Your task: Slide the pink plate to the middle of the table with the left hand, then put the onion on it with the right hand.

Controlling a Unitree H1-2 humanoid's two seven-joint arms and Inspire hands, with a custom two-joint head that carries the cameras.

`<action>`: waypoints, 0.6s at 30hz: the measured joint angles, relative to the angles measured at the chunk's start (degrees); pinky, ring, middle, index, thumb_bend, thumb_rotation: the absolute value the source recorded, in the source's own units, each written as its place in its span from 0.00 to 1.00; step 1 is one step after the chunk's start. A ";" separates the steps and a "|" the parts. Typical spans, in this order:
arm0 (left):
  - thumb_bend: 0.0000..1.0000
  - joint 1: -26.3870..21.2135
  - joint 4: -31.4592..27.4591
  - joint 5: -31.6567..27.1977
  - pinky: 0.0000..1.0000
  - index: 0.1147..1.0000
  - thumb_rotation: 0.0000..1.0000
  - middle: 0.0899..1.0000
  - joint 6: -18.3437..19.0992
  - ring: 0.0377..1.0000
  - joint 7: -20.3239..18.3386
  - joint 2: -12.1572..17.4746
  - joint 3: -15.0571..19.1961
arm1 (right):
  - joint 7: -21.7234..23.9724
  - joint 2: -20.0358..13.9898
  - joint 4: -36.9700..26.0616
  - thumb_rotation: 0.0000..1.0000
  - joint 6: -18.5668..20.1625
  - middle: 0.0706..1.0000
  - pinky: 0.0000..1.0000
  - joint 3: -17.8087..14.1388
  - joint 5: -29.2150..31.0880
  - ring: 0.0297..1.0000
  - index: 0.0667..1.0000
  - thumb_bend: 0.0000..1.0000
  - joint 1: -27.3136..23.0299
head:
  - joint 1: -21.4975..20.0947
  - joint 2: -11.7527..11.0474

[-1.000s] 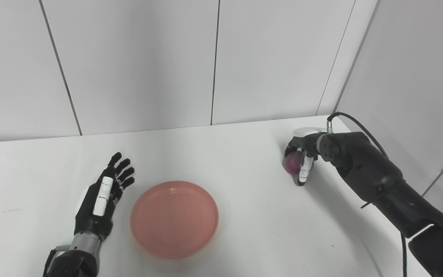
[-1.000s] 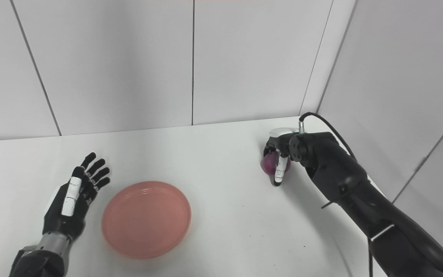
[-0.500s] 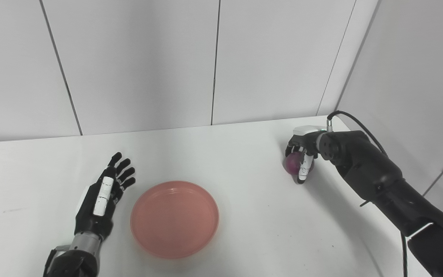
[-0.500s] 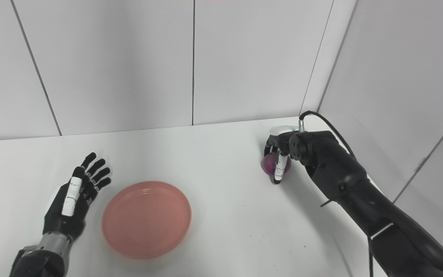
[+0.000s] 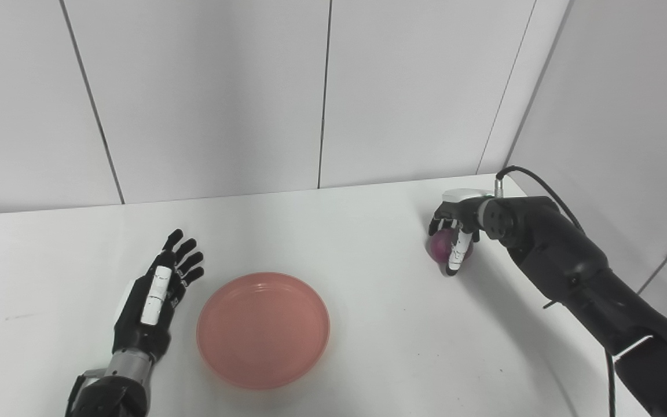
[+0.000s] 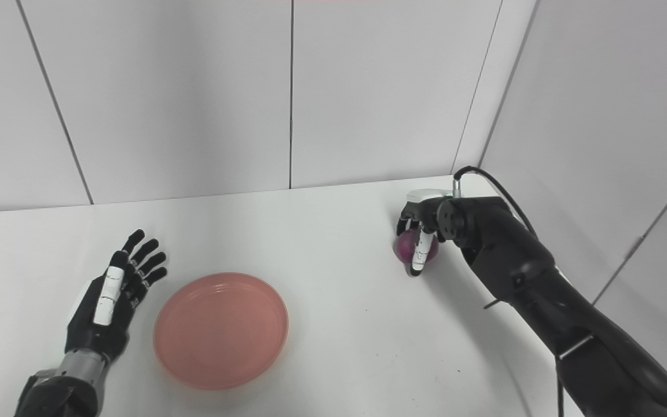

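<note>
The pink plate [image 5: 263, 330] lies flat on the white table [image 5: 368, 243], a little left of centre and near the front. Just left of it my left hand [image 5: 157, 289] rests open, fingers spread and pointing away, not touching the rim. At the far right, close to the side wall, my right hand [image 5: 455, 231] curls its fingers over a purple onion [image 5: 441, 245], which sits at table level. Part of the onion is covered by the fingers.
White wall panels stand behind the table, and a side wall [image 5: 611, 116] runs close along the right edge next to my right arm. A black cable [image 5: 533, 179] loops over the right wrist.
My right hand with the onion has barely moved. The plate and the left hand have stayed put.
</note>
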 measured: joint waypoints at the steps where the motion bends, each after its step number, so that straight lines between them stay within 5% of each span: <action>1: 0.87 0.00 0.00 0.00 0.88 0.92 0.82 0.92 0.00 0.89 0.00 0.00 0.00 | -0.03 0.00 0.04 0.09 0.00 0.66 0.41 0.00 0.08 0.54 0.73 0.85 0.00 | 0.00 0.00; 13: 0.87 -0.01 0.03 0.00 0.88 0.92 0.81 0.92 0.00 0.89 -0.11 0.22 -0.15 | -0.45 0.01 1.24 0.09 -0.69 0.53 0.33 0.16 0.64 0.41 0.63 0.74 -0.06 | 0.00 0.18; 14: 0.88 -0.01 0.01 0.00 0.88 0.92 0.81 0.92 0.00 0.89 -0.11 0.22 -0.16 | -0.48 0.01 1.52 0.12 -0.74 0.53 0.33 0.16 0.71 0.41 0.52 0.59 -0.18 | -0.09 0.18; 15: 0.89 -0.01 -0.01 -0.01 0.88 0.92 0.81 0.92 0.00 0.89 -0.11 0.22 -0.17 | -0.48 0.01 1.78 0.13 -0.93 0.52 0.33 0.18 0.75 0.41 0.48 0.54 -0.30 | -0.09 0.18; 18: 0.90 0.01 -0.10 -0.02 0.88 0.92 0.81 0.92 0.01 0.89 -0.11 0.22 -0.20 | -0.45 0.00 1.90 0.04 -1.40 0.44 0.32 0.21 0.78 0.41 0.49 0.53 -0.37 | -0.09 0.18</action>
